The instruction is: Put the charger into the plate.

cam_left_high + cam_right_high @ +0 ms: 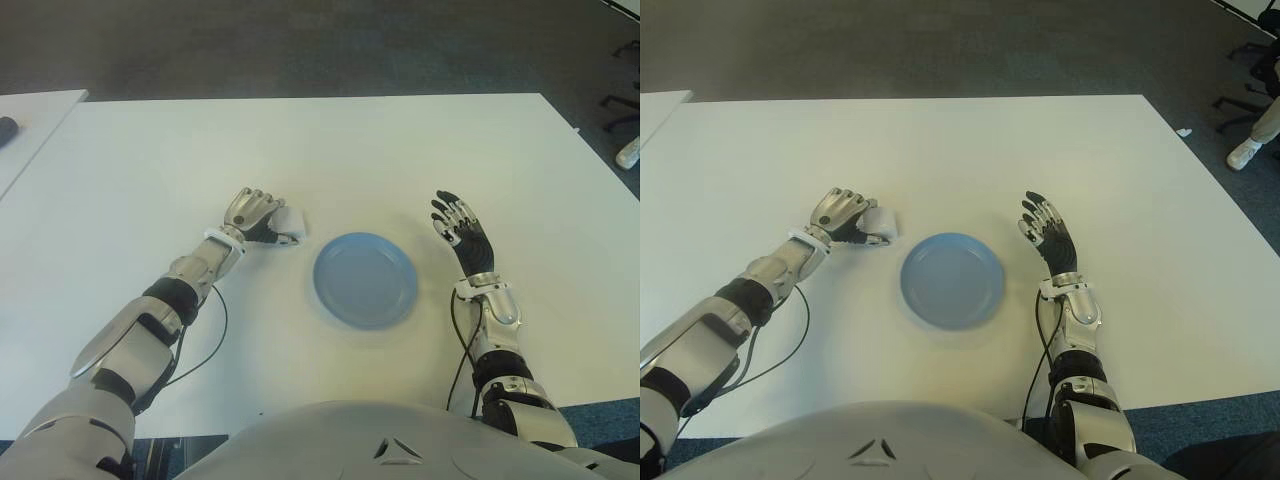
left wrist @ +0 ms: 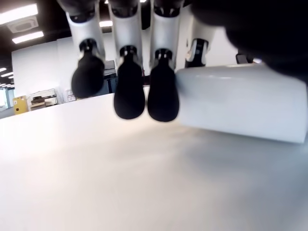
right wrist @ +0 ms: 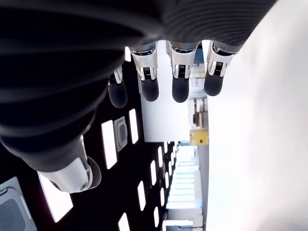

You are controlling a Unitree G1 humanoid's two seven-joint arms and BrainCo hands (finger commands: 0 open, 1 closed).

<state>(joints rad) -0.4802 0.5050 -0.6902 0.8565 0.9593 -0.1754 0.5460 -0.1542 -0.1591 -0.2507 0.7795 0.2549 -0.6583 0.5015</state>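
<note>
The white block-shaped charger (image 1: 293, 222) lies on the white table (image 1: 400, 150), just left of the blue plate (image 1: 365, 280). My left hand (image 1: 256, 216) is curled over the charger's left side. In the left wrist view its dark fingertips (image 2: 162, 98) press against the end of the charger (image 2: 240, 108), which stays low on the tabletop. The plate holds nothing. To the plate's right my right hand (image 1: 458, 228) shows with fingers spread and nothing in it; its fingertips (image 3: 180, 89) hang free in the right wrist view.
A second white table (image 1: 30, 125) stands at the far left with a dark object (image 1: 6, 128) on it. Beyond the table's right edge are chair legs (image 1: 620, 105) and a person's white shoe (image 1: 1243, 153) on the dark floor.
</note>
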